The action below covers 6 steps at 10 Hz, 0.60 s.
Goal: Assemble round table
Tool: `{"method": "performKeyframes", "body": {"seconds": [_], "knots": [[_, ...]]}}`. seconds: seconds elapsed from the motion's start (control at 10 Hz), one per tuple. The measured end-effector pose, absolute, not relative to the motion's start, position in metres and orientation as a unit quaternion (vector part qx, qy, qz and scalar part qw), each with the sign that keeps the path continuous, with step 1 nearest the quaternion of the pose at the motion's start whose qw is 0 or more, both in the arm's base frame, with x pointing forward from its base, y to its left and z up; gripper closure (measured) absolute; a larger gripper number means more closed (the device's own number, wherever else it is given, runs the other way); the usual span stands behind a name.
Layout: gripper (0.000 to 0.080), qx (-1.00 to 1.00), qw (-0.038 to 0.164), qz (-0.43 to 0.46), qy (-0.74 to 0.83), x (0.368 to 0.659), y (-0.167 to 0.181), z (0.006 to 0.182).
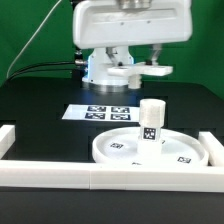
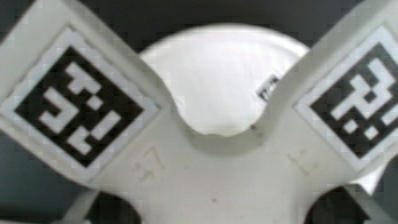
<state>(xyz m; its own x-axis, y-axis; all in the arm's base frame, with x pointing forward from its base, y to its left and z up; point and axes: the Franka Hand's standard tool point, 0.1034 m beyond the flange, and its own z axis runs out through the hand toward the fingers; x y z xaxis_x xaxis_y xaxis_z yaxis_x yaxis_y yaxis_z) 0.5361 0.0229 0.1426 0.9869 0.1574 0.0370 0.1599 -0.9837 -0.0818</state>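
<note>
The large rimmed round disc (image 1: 120,152) lies flat on the table near the front. The short post (image 1: 151,120) stands upright on it, a tag on its side. My gripper (image 1: 137,60) hangs above and behind the post, shut on the cross-shaped foot (image 1: 140,71), which it holds in the air clear of the post. In the wrist view the foot (image 2: 210,165) fills the frame, with two tagged arms spreading out. The large round disc shows between them. My fingertips show at the bottom left and right there.
The marker board (image 1: 105,113) lies flat behind the disc. Long white border rails run along the front (image 1: 110,178) and the exterior view's left (image 1: 8,140) and right (image 1: 214,145). The arm's base (image 1: 100,66) stands at the back.
</note>
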Motion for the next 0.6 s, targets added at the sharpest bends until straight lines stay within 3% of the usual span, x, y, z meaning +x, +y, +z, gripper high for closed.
{"method": "performKeyframes", "body": {"seconds": [0.2,0.6], "knots": [[0.0357,-0.996,0.042,-0.017,-0.073,0.569,0.034,0.146],[0.0357,-0.996,0.041,-0.013,-0.073,0.569,0.033,0.14]]}}
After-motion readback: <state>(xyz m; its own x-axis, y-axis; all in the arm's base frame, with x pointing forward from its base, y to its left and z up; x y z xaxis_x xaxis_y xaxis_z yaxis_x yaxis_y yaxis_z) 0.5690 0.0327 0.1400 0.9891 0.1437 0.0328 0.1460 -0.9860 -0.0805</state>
